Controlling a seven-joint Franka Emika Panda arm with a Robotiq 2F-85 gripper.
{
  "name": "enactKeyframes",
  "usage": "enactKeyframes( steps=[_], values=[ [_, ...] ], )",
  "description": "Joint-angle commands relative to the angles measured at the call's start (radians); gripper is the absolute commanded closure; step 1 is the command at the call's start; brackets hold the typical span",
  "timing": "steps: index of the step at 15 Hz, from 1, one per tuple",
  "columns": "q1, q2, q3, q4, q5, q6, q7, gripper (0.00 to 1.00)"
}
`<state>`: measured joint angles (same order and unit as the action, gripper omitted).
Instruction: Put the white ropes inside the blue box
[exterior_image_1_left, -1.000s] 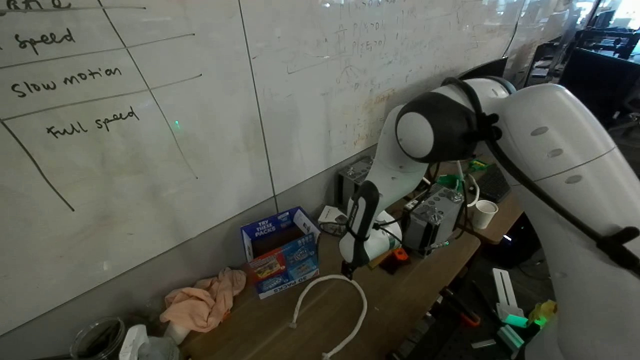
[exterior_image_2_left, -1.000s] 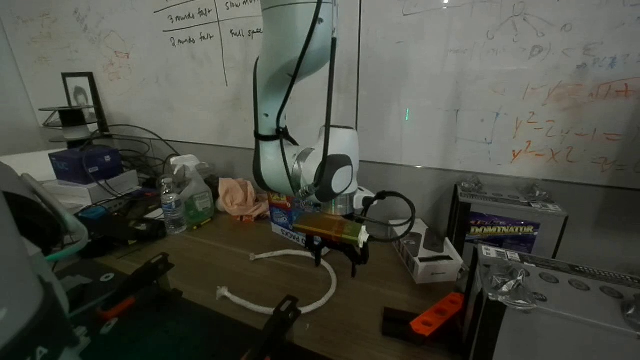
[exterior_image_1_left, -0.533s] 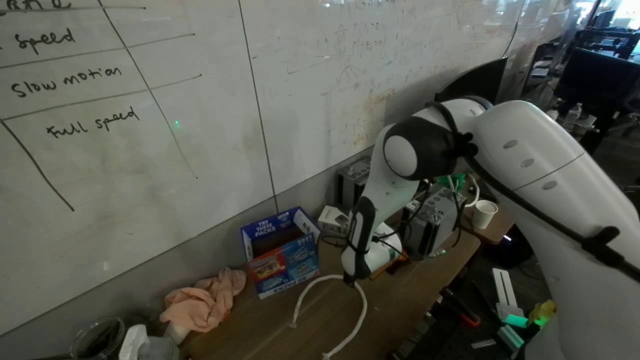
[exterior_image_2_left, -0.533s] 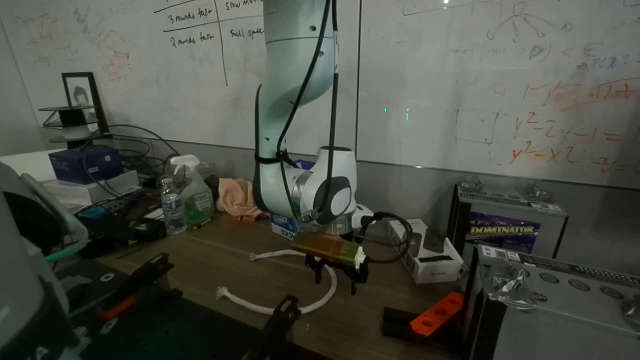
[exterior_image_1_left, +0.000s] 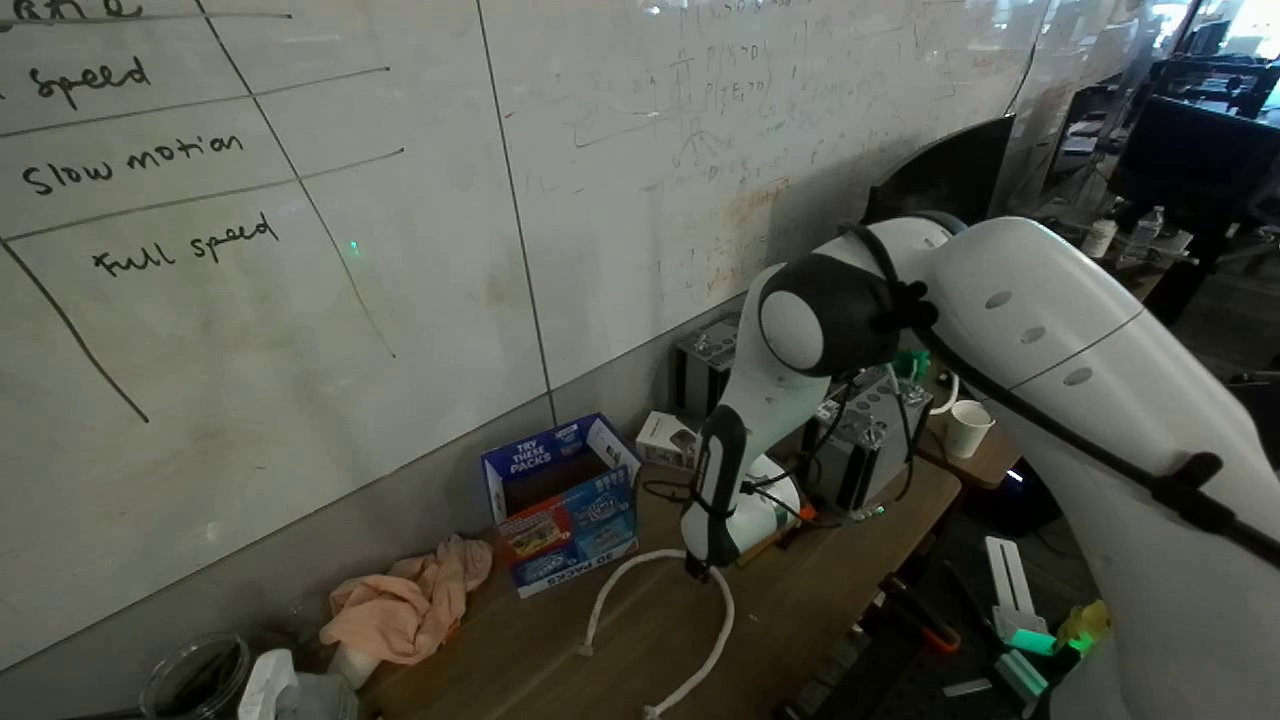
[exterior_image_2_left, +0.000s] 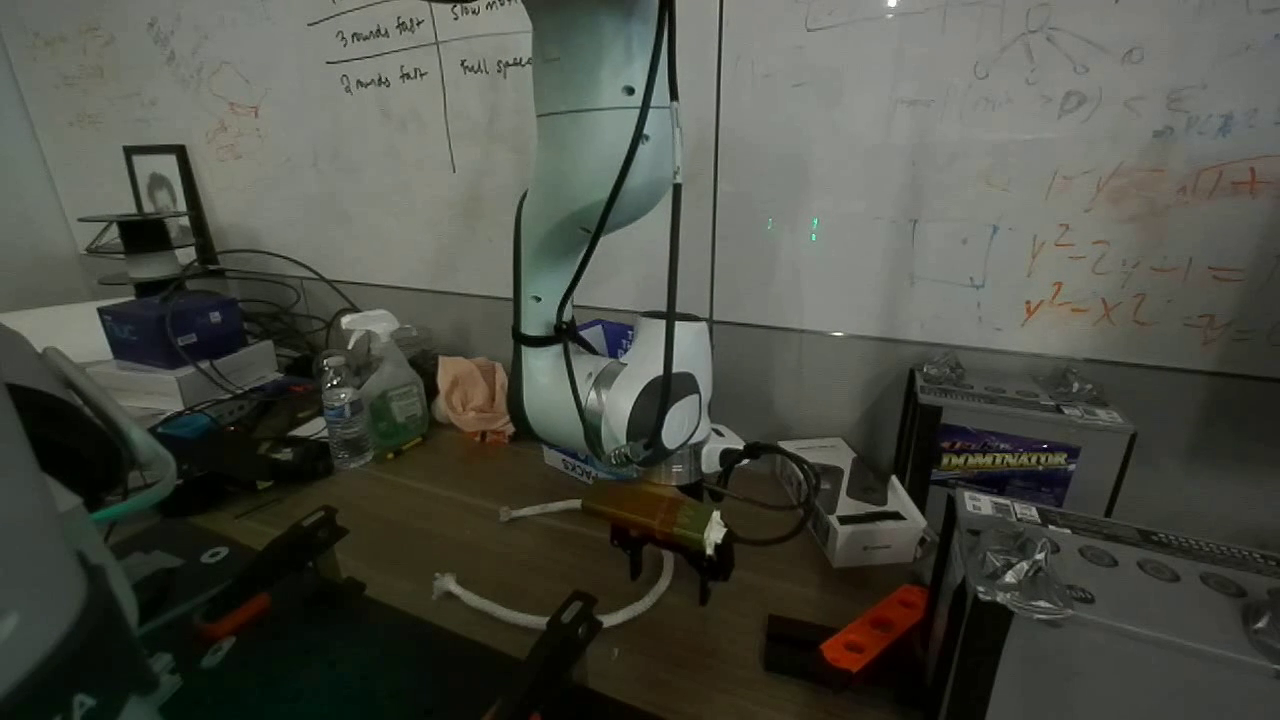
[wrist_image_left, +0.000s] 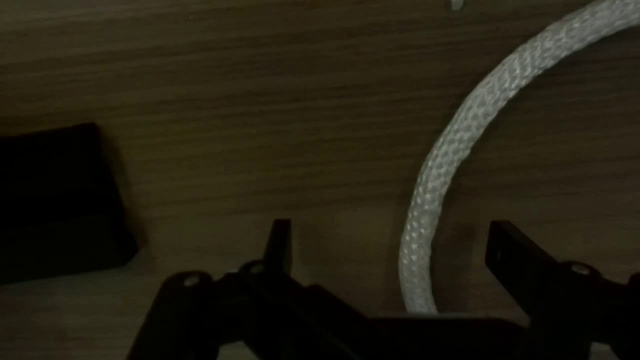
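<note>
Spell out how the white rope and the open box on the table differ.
The rope is plain white; the box is printed in blue and red. The rope lies in a loose curve; the box stands with straight walls. The rope is slender; the box is broad and hollow. Both rest on the table.

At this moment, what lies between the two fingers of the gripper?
In the wrist view, the rope shows between the fingers of the open gripper, apart from both; whether they reach its level, I cannot tell.
</note>
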<state>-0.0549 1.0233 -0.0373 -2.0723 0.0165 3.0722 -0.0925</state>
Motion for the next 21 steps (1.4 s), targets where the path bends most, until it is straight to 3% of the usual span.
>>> enactKeyframes(
  steps=[1,3,4,5,14,16,21],
  values=[
    [0.003,0.023,0.001,0.025,-0.012,0.017,0.024,0.0],
    [0.002,0.026,0.002,0.028,-0.012,0.018,0.025,0.0],
    [0.002,0.028,0.003,0.029,-0.012,0.022,0.025,0.25],
    [0.002,0.029,0.003,0.029,-0.013,0.024,0.023,0.25],
    [-0.001,-0.01,0.017,0.027,0.025,-0.041,0.101,0.95],
    [-0.001,-0.019,0.018,0.027,0.031,-0.053,0.12,0.99],
    [-0.012,-0.15,0.053,-0.012,0.047,-0.132,0.141,0.95]
  ],
)
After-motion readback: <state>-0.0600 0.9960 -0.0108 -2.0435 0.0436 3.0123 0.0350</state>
